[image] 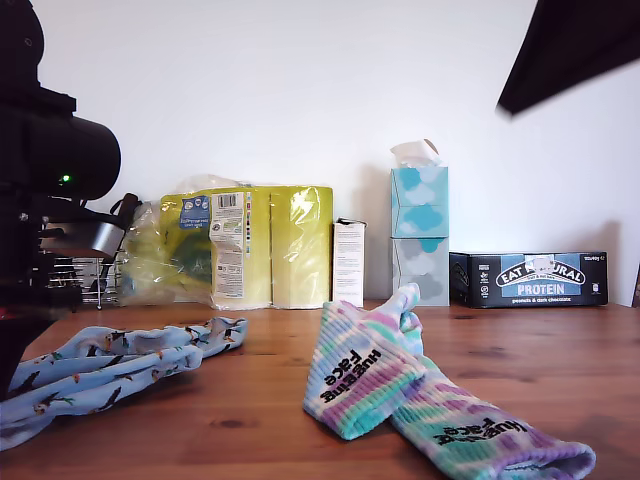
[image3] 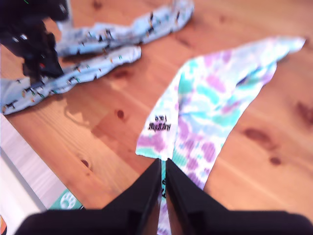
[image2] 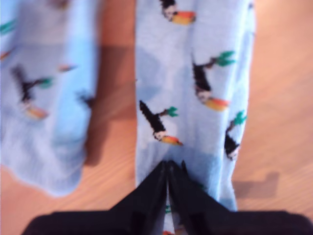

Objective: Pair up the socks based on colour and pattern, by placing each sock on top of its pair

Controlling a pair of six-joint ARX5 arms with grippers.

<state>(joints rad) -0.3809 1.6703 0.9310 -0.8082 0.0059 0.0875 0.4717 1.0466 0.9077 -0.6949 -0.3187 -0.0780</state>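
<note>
Here my first gripper (image2: pixel 167 169) is pinching one blue bird sock (image2: pixel 195 98) with jaws closed beside its twin (image2: pixel 44 98), while my second gripper (image3: pixel 163 169), jaws closed, is gripping the tie-dye sock (image3: pixel 215 103), so each lift should stay low and land squarely on its match.

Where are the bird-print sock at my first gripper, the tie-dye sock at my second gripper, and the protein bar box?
bird-print sock (image2: pixel 195 83), first wrist view, mid-fabric between prints.
tie-dye sock (image3: pixel 215 98), second wrist view, middle of its spread fabric.
protein bar box (image: pixel 528 279), exterior view, front face.
</note>
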